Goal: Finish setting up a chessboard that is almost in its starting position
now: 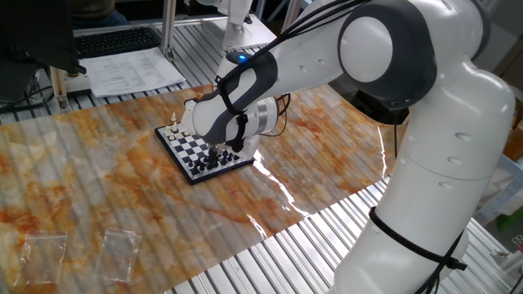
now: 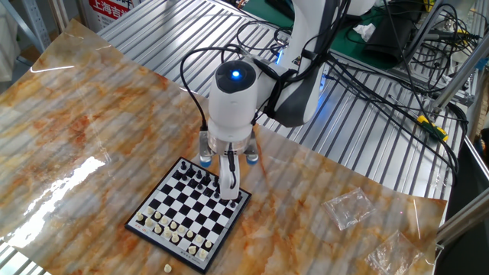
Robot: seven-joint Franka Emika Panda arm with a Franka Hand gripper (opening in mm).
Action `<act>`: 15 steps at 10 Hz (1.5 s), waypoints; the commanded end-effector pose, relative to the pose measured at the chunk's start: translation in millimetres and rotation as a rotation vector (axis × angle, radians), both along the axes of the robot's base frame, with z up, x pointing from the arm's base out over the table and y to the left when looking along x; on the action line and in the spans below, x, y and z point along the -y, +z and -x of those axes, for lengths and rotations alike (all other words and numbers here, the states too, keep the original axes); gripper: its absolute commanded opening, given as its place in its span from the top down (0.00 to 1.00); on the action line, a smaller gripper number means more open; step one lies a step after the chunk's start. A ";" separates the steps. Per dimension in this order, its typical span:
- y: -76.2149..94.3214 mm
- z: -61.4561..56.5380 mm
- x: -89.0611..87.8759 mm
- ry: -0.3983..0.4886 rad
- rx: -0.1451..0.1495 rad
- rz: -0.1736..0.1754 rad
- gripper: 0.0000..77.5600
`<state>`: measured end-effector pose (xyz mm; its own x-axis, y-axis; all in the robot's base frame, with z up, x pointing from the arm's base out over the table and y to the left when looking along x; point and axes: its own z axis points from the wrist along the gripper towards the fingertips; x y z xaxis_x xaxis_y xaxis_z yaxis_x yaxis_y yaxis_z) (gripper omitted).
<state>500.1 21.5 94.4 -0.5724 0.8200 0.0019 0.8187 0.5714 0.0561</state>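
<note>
Other fixed view, checkered chessboard (image 2: 186, 206), cream and black pieces

The gripper (image 2: 230, 192) stands on the chessboard (image 2: 183, 216) at its arm-side edge — two bags (image 2: 348, 208) lie well apart

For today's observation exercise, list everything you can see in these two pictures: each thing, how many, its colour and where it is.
chessboard: one, black and white, on the marbled sheet under the claw.
cream pieces: tiny, number unclear, along the board edge far from the arm.
black pieces: tiny, number unclear, along the edge under the arm.
stray piece: one, cream, on the sheet just off the board.
plastic bags: two, clear, near the sheet's edge.
marbled sheet: one, orange and white, covering the table.
keyboard: one, black, behind the table.
papers: white, beside the keyboard.
claw: one, down at the board's black-piece corner.
</note>
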 end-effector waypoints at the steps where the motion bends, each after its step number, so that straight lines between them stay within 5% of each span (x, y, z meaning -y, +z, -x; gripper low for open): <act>1: 1.5 -1.1 -0.4 -0.016 -0.004 0.002 0.00; 15: 1.5 -1.1 -0.4 -0.016 -0.004 0.002 0.00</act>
<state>500.0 21.7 94.4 -0.5588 0.8293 0.0028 0.8282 0.5579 0.0534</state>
